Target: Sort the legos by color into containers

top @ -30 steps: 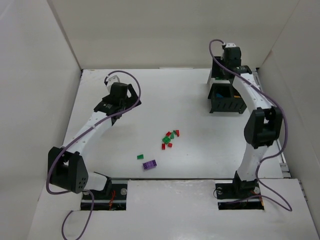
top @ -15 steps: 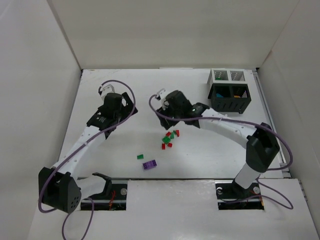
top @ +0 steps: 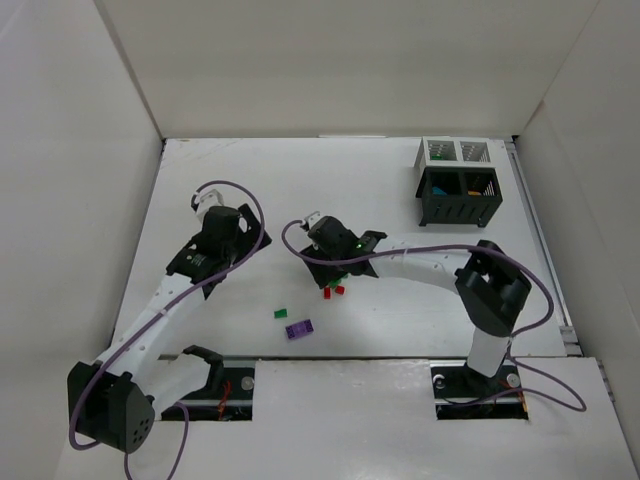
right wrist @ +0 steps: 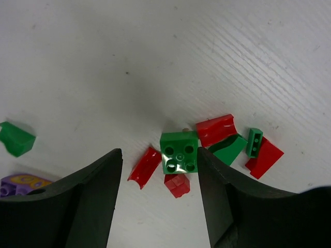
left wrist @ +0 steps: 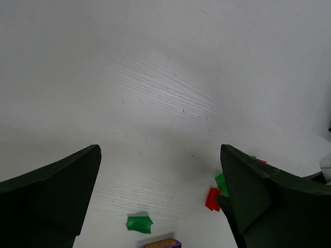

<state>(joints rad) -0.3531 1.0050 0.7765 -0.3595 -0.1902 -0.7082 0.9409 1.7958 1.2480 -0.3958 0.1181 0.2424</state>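
Note:
My right gripper hangs open over a cluster of legos. A green square brick lies between its fingers, close to the right one, beside a red curved piece and a small red brick. More red and green legos lie just right of that finger. My left gripper is wide open above bare table, holding nothing. A lone green lego and a purple one lie apart. The containers stand at the back right.
The two black bins have small coloured pieces inside; the two white bins sit behind them. White walls enclose the table on three sides. Purple cables loop off both arms.
My right arm has swung from above the containers across to the lego cluster at mid table and come down over it. My left arm has drawn back toward the near side.

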